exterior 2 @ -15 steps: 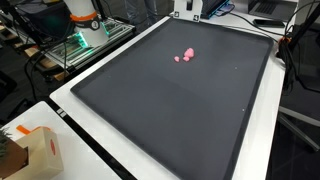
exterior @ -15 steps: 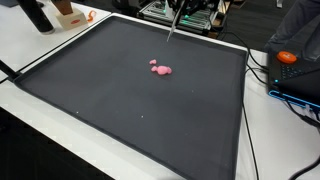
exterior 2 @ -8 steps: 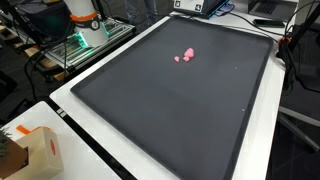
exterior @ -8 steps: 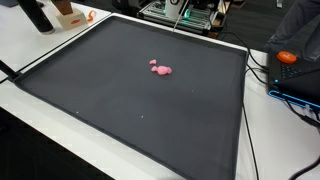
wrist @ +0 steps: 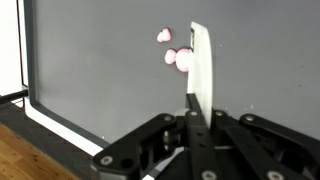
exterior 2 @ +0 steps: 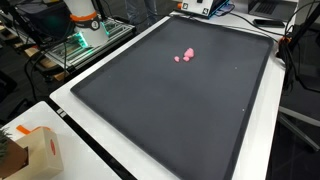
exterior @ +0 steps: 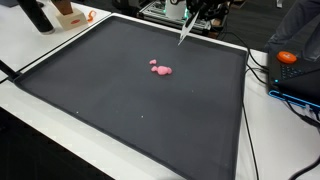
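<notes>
Over the far edge of the mat point(exterior: 120, 100), the tool point(exterior: 205, 10) hangs in the air. Its two fingers are pressed together on a thin white plate point(exterior: 185, 31), and they grip it at one end. The plate is long and flat. It slants down from the tool, and its free tip is just above the mat's far edge. The tip points in toward the middle of the mat. Some small pink bits point(exterior: 161, 69) lie on the mat, near the middle but a little closer to the far edge. They sit close to each other in a little bunch. In an exterior view the pink bits are well apart from the plate's tip, further in on the mat than the tip is. In the wrist view the plate point(wrist: 202, 70) runs straight up from the tool point(wrist: 192, 125). There the pink bits point(wrist: 180, 57) show just beside the top of the plate, on its left side. So the plate's long side lines up nearly with the pink bits. The mat lies flat on a white counter point(exterior: 20, 130). Nothing else is on the mat.
</notes>
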### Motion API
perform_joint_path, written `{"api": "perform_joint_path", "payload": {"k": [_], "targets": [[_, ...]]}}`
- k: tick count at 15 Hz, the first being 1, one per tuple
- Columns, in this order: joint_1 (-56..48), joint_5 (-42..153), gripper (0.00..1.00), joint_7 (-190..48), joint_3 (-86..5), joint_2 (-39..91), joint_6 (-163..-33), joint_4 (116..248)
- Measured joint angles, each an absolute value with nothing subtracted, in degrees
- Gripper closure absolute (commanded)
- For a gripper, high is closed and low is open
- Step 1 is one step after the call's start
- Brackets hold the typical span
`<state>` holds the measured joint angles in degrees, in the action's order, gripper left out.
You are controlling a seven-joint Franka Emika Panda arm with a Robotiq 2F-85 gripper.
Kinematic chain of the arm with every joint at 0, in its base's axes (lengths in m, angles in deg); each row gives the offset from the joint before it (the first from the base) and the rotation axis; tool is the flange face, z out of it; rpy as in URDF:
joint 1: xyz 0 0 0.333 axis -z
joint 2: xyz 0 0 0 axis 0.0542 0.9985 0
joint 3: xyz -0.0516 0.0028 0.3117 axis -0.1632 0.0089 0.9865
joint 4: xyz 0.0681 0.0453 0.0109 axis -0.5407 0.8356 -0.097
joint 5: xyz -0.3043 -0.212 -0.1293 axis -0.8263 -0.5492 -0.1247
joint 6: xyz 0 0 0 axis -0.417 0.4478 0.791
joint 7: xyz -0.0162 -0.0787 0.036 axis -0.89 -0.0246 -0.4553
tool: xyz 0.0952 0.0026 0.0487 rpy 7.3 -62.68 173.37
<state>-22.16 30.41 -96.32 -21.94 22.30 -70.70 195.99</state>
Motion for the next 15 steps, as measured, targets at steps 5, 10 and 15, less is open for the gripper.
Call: {"api": "perform_joint_path", "payload": {"k": [5, 10, 15], "targets": [[-24.4, 29.79, 0.99, -93.15, -22.56, 29.8, -67.28, 188.81], [-25.84, 29.8, 0.99, -88.4, -24.05, 36.15, -65.03, 182.75], [-26.19, 30.21, 0.99, -83.68, -25.36, 41.44, -64.54, 178.27]]}}
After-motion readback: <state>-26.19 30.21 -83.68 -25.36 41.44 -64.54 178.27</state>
